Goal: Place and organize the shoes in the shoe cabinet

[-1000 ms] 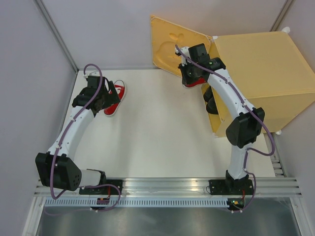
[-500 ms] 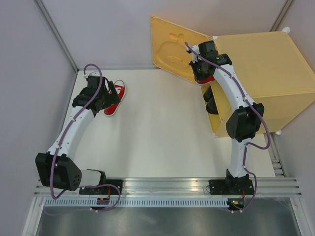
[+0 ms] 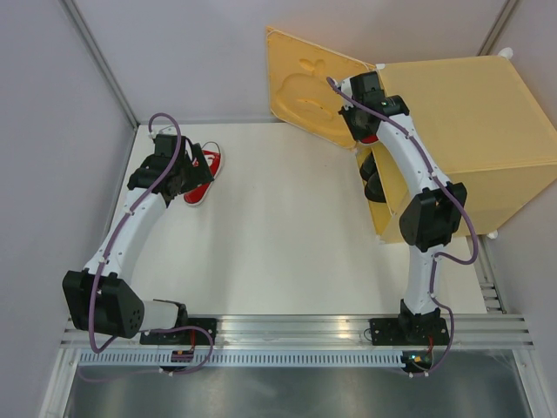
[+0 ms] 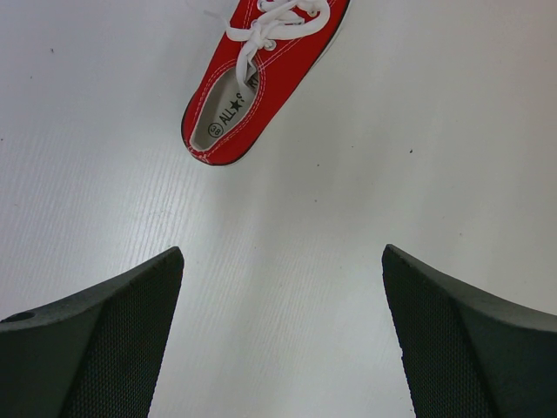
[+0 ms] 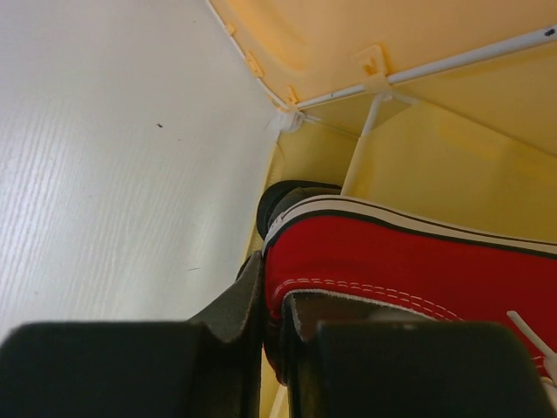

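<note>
One red sneaker [image 3: 206, 172] with white laces lies on the white table at the left; in the left wrist view this sneaker [image 4: 261, 78] is ahead of my open left gripper [image 4: 283, 252], heel towards it and apart from it. My right gripper [image 5: 277, 279] pinches the heel wall of the other red sneaker [image 5: 409, 261], one finger outside and one inside. It holds the sneaker at the mouth of the yellow-orange shoe cabinet [image 3: 470, 122], above a black shoe [image 5: 287, 196]. Black shoes [image 3: 372, 178] show inside the cabinet's front opening.
The cabinet's door [image 3: 300, 83], embossed with an apple shape, stands swung open to the left of the right wrist. Grey walls close in the table at the left and back. White corner connectors and rods [image 5: 374, 83] frame the cabinet's inside.
The right arm has carried the red sneaker rightwards, from in front of the open door to the cabinet's mouth. The left arm and its sneaker have stayed still.
</note>
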Robot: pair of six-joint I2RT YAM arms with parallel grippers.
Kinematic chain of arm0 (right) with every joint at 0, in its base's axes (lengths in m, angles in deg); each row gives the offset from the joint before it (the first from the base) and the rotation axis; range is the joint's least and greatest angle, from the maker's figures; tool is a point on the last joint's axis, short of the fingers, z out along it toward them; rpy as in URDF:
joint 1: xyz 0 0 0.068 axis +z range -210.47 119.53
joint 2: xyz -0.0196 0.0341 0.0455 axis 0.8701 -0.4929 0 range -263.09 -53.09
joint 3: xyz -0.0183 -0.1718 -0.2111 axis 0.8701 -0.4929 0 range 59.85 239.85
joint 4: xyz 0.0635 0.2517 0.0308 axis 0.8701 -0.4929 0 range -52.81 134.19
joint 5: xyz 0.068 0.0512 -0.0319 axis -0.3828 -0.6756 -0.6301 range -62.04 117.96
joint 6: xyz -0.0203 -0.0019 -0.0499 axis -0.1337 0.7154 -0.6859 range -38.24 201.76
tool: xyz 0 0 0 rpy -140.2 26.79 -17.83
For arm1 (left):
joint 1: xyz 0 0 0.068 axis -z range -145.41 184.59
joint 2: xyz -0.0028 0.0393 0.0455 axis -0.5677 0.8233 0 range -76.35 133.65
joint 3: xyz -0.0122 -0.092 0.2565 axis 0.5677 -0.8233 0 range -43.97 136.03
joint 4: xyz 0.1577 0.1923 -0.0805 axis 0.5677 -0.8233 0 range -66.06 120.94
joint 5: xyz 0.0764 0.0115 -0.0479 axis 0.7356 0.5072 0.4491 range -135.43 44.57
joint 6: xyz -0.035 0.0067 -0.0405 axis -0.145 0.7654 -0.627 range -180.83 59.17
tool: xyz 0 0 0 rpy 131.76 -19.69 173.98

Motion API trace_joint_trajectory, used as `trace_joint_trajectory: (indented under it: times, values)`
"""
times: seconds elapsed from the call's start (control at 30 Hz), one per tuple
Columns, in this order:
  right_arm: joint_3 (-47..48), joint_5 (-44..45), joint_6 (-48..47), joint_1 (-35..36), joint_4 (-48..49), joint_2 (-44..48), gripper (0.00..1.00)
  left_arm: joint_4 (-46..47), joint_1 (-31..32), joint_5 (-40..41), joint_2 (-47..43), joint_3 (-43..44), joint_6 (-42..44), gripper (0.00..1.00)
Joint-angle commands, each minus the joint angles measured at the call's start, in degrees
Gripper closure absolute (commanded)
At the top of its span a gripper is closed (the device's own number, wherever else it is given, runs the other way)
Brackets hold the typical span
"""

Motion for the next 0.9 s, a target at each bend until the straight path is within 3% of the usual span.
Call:
trace_joint_trajectory:
  times: [0.0, 0.33, 0.7, 0.87]
  values:
    - [0.4, 7.4, -3.9, 0.1, 3.9, 2.7, 0.86, 2.0, -0.2, -0.5, -0.7, 0.0, 1.9, 0.03]
    - [-1.1, 11.8, -4.0, 0.0, 4.4, 2.0, 0.71, 2.0, -0.2, -0.3, -0.6, -0.1, 1.9, 0.03]
    - [-4.8, 11.2, 0.1, 0.2, 6.3, 5.7, 0.42, 2.0, -0.2, -0.4, -0.5, -0.1, 1.9, 0.03]
    - [-8.3, 14.8, 0.5, 1.3, 10.2, 8.1, 0.4, 1.9, -0.2, -0.5, -0.5, 0.0, 1.9, 0.03]
